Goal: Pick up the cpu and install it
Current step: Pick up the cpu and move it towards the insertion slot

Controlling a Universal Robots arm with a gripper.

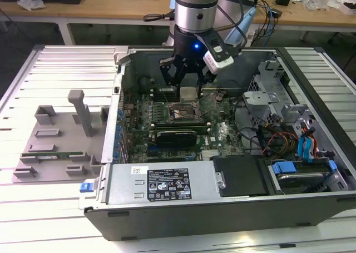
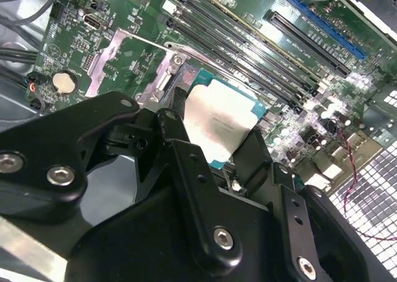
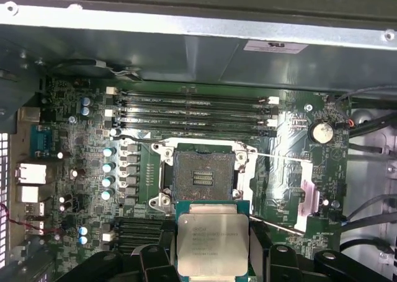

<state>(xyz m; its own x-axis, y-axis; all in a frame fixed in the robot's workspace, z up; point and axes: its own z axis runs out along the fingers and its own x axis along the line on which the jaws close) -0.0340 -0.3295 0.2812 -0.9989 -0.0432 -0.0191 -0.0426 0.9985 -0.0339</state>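
Okay, exterior view, left to right: one grey plastic tray [image 1: 58,144] lay on the slatted counter [image 1: 22,97], just beside one open computer case [image 1: 222,214]. One arm [image 1: 194,8] stood vertical over the case, wrist low above the motherboard [image 1: 217,133].

The hand [image 1: 188,85] was closed on the cpu [image 1: 189,93]: two black fingers [image 2: 177,145] pinched opposite edges, metal lid up. In both wrist views the cpu [image 2: 217,127] [image 3: 212,238] hung level above the board, near the one open, empty socket [image 3: 201,173], not seated.

Counts in the first wrist view: four memory slots [image 3: 192,111] above the socket, more below it, one coin cell [image 3: 319,132].

Labels: one black-and-white label [image 1: 168,185] on the case's front metal cover, one white sticker [image 3: 275,46] on the case wall, faint print on the cpu lid. None were legible.
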